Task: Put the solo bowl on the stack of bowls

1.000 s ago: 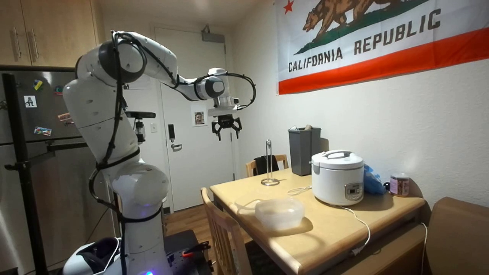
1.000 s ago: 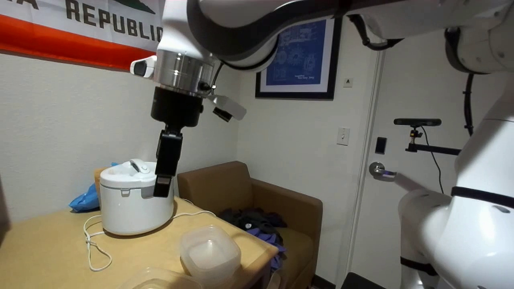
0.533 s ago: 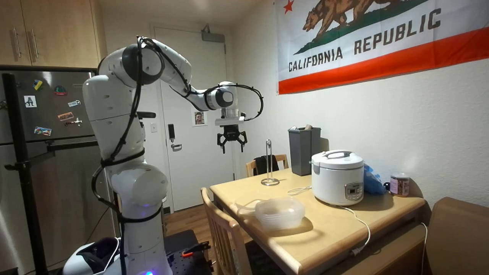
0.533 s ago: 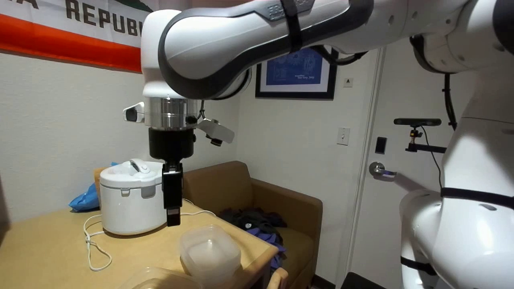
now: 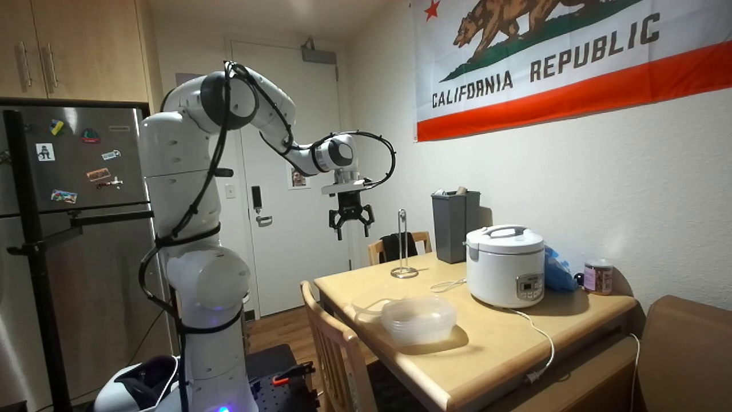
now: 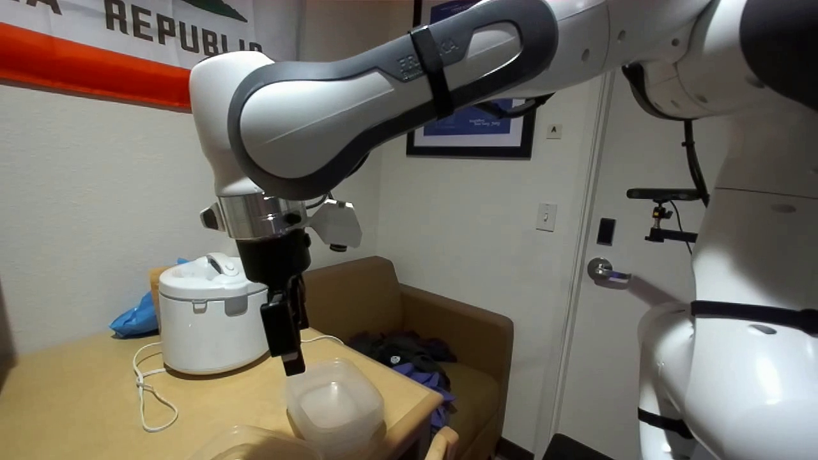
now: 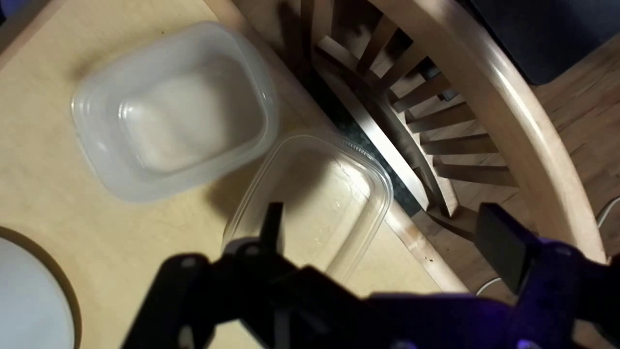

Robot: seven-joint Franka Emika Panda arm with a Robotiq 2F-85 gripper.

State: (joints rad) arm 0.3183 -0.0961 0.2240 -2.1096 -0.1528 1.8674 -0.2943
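— Pictured how?
— With the white arm (image 5: 177, 191) bent high at the elbow (image 5: 243, 102), sloping forward and down to the wrist (image 6: 259, 217).
— And from there?
— Pointing the black gripper (image 5: 353, 233) downward, slightly tilted, with fingers (image 7: 506, 242) spread wide apart.

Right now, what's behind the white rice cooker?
Across the exterior views, part of a blue bag and a tan piece show behind the rice cooker; whatever its body covers can't be seen.

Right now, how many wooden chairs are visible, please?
2: in an exterior view, the near wooden chair stands beside the table, the far wooden chair beyond it. More may be hidden.
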